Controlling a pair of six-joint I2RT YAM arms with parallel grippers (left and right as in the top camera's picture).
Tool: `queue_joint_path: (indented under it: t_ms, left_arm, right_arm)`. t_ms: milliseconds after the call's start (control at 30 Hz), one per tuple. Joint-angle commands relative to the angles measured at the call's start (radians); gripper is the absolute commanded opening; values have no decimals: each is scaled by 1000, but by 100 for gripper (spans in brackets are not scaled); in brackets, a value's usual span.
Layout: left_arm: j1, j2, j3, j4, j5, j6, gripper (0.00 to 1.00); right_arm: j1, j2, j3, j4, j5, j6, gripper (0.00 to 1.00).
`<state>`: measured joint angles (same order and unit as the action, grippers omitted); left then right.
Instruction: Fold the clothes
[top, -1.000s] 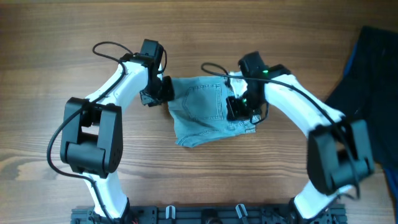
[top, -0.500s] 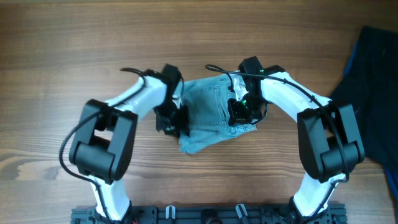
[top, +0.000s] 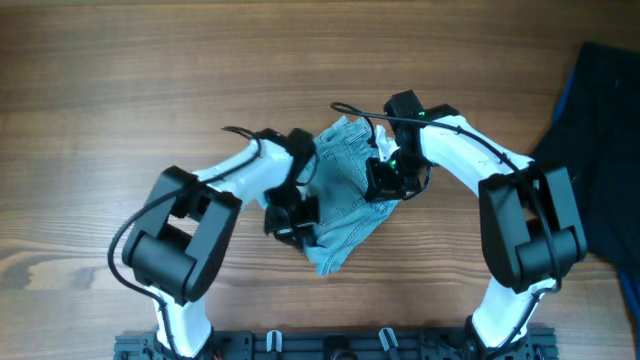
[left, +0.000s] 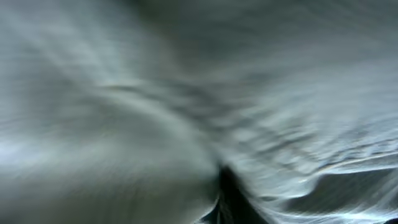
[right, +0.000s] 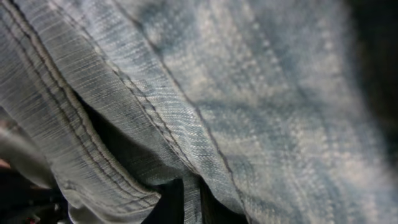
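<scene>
Crumpled denim shorts (top: 345, 195) lie on your counter (top: 120, 90), left tool (top: 297, 212) at their left edge, right tool (top: 385, 182) at their right; the right one pinches them.

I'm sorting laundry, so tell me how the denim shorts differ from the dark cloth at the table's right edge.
The denim shorts are light, faded blue; the dark cloth is navy-black with a bright blue edge. The shorts lie bunched mid-table with the left gripper and right gripper at them; the dark cloth lies apart from both, partly out of frame. Both rest on the wooden table.
</scene>
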<state>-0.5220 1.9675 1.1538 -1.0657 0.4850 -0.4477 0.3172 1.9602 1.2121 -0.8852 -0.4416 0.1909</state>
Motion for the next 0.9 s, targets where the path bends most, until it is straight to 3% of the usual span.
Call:
queue_joint_path:
  t_ms: [0,100,167,300,367,433,600,867]
  left_arm:
    - [132,-74,-11,-24,-18,48,33]
    - [202,-165,-6,-18,-18,82,47]
    - [233,-229,-6,8,-19,105,53]
    - [261,-309,-6,134,-47,150,59]
    - [259,-312,-7,214,-151,179,58]
    - [258,-289,-8,327,-293,179,43]
    - [259,-248,-8,569,-435,179,6]
    - [259,-53,-8,830,-310,179,4]
  right_arm:
    - [-74,69,-15,93,97,12,11]
    - [-95,69,-15,216,24,-95,11]
    - [-95,69,-15,314,24,-76,10]
    - [-96,69,-12,459,25,-88,8]
    - [-97,65,11,437,18,-98,9]
    - [-97,27,25,343,3,-168,13]
    - [-96,-125,25,151,-24,-214,12]
    - [-86,-225,25,-100,-140,-187,13]
